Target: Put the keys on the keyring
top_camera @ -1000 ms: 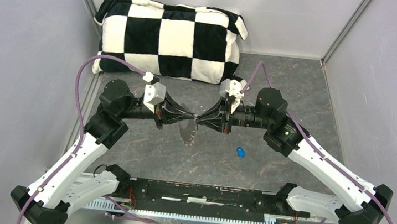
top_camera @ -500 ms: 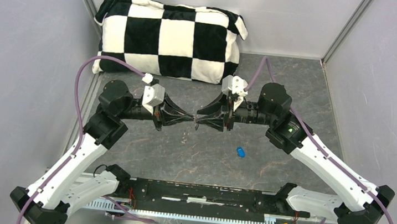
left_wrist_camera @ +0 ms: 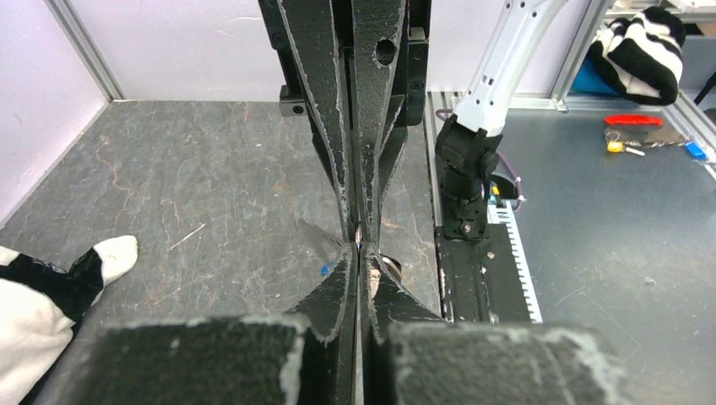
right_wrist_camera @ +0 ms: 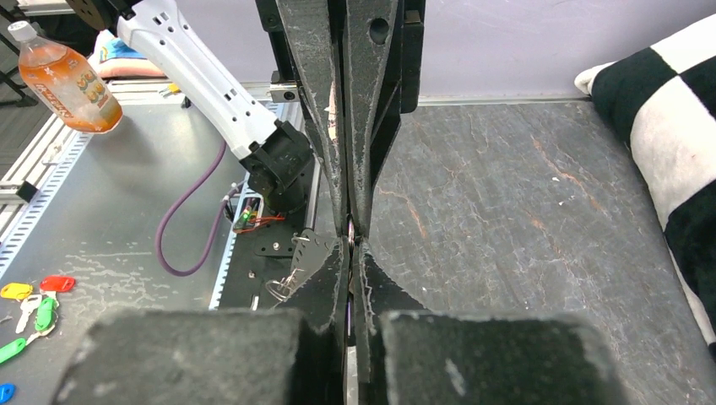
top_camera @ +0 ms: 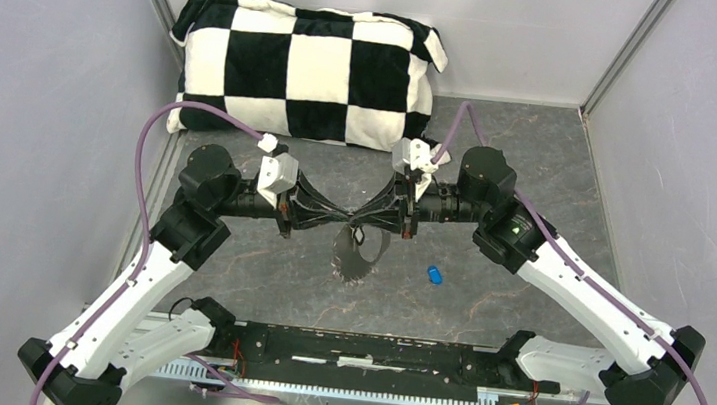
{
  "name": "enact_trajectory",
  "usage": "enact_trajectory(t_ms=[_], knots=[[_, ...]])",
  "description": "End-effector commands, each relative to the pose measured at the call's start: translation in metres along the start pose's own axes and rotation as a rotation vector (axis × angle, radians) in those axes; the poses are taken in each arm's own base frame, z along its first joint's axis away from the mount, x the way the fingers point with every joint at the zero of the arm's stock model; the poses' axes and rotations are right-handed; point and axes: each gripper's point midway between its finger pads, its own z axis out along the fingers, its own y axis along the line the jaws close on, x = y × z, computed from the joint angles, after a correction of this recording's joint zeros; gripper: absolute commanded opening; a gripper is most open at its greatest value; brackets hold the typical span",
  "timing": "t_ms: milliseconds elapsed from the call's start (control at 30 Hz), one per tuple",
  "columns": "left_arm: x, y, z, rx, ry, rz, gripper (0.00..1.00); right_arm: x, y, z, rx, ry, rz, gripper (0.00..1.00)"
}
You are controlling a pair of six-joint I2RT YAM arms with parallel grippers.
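Mid-frame above grey table (top_camera: 540, 161), left gripper (top_camera: 345, 218) and right gripper (top_camera: 367, 220) tip to tip, both pinched shut, keyring (top_camera: 357, 253) hanging just under. Blue key (top_camera: 435, 274) right of middle; checkered pillow (top_camera: 308, 67) up top, pale walls (top_camera: 36, 78).

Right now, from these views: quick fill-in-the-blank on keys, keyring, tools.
1. The blue key lies loose on the table, to the ___ of the keyring.
2. The keyring hangs ___ the spot where the left tool and right tool meet tip to tip.
3. Both tools are ___.
4. The pillow behind the arms is checkered black and ___.

Missing words: right; below; shut; white.
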Motion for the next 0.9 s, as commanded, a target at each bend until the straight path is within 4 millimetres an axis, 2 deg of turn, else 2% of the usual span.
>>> enact_trajectory(t_ms=[0, 33, 133, 200, 400, 567, 633, 700, 867], knots=[[-0.004, -0.009, -0.004, 0.041, 0.02, 0.102, 0.03, -0.013, -0.006, -0.005, 0.036, 0.01, -0.055, 0.0], [0.001, -0.008, -0.005, 0.044, 0.039, 0.118, 0.05, -0.011, -0.008, -0.006, 0.047, 0.03, -0.051, 0.0], [0.024, -0.006, -0.009, 0.064, 0.139, 0.147, 0.33, -0.002, -0.009, -0.008, 0.053, 0.097, -0.027, 0.0], [0.039, -0.005, -0.011, 0.084, 0.208, 0.132, 0.4, 0.006, -0.009, -0.008, 0.042, 0.137, -0.005, 0.0], [0.045, 0.007, -0.009, 0.105, 0.272, 0.186, 0.41, 0.024, -0.008, -0.006, 0.035, 0.235, 0.019, 0.0], [0.049, 0.017, -0.006, 0.098, 0.292, 0.187, 0.41, 0.029, -0.006, 0.0, 0.035, 0.285, 0.007, 0.0], [0.05, 0.015, -0.005, 0.111, 0.289, 0.182, 0.38, 0.031, -0.007, 0.002, 0.042, 0.307, 0.006, 0.0], [0.052, 0.008, -0.005, 0.151, 0.291, 0.179, 0.31, 0.03, -0.006, 0.005, 0.038, 0.314, 0.0, 0.0], [0.058, 0.0, -0.007, 0.198, 0.308, 0.162, 0.27, 0.029, -0.007, 0.013, 0.036, 0.332, -0.001, 0.0]])
